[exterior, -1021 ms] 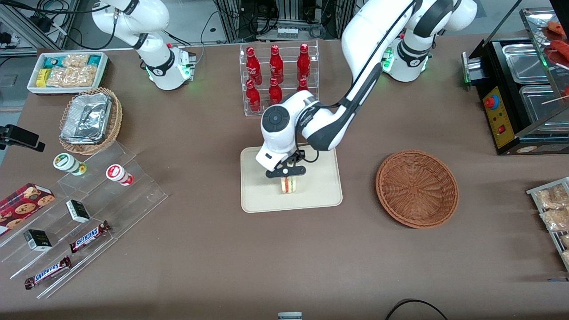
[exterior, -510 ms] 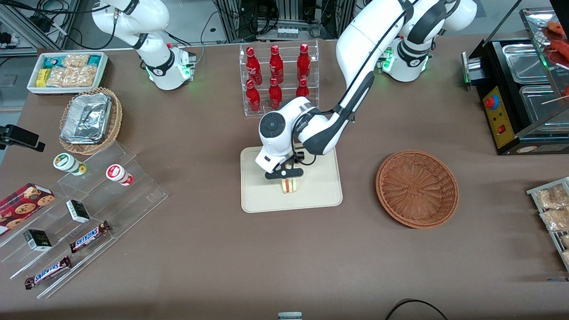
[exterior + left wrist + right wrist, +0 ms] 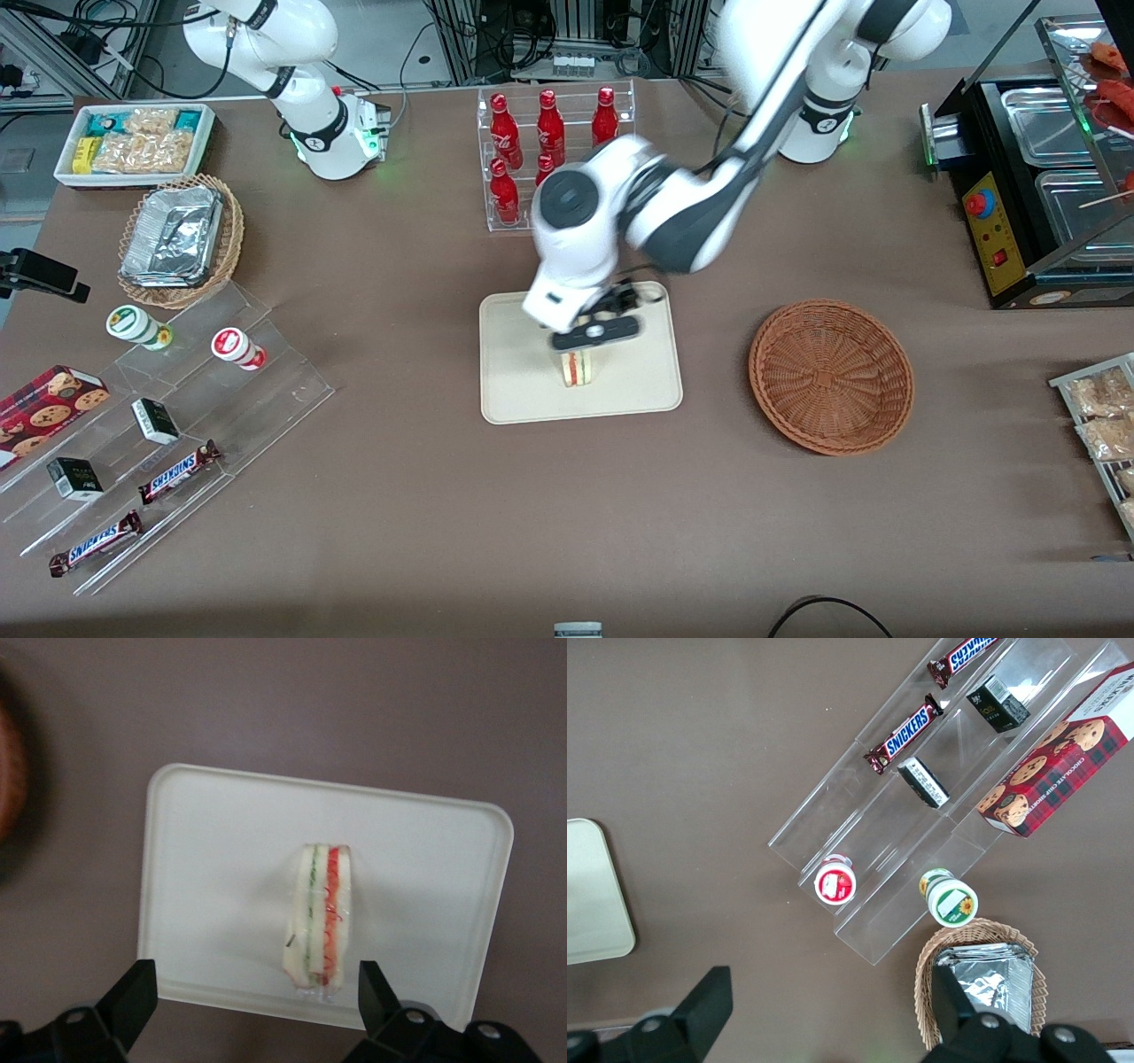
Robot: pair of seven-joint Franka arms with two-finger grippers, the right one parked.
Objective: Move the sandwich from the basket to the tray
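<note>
Cream-beige plastic forms the tray (image 3: 518, 390), which occupies the centre of the front view on the brown table (image 3: 443, 532). The sandwich (image 3: 577, 367) stands on edge near the tray's middle, its red and green filling layers showing toward the front camera. The gripper (image 3: 595, 333) of the left arm hangs directly above the sandwich, raised clear of it and partly covering its upper end in the front view; the arm itself appears motion-blurred. In the left wrist view the sandwich (image 3: 320, 914) rests alone on the tray (image 3: 204, 859), and the two dark fingers (image 3: 133, 997) stand wide apart, one to each side of the sandwich, touching nothing and holding nothing. The sandwich lies between the lines of the two fingertips, closer to one finger than to the other. The reddish-brown wicker basket (image 3: 831, 377) sits at centre right of the front frame, toward the working arm's end of the table, well apart from the tray and with nothing in it. A clear rack of red bottles (image 3: 551, 146) stands at upper centre, farther from the front camera than the tray. At lower left of the frame a stepped clear display (image 3: 177, 443) carries chocolate bars (image 3: 177, 471) and small cartons.
</note>
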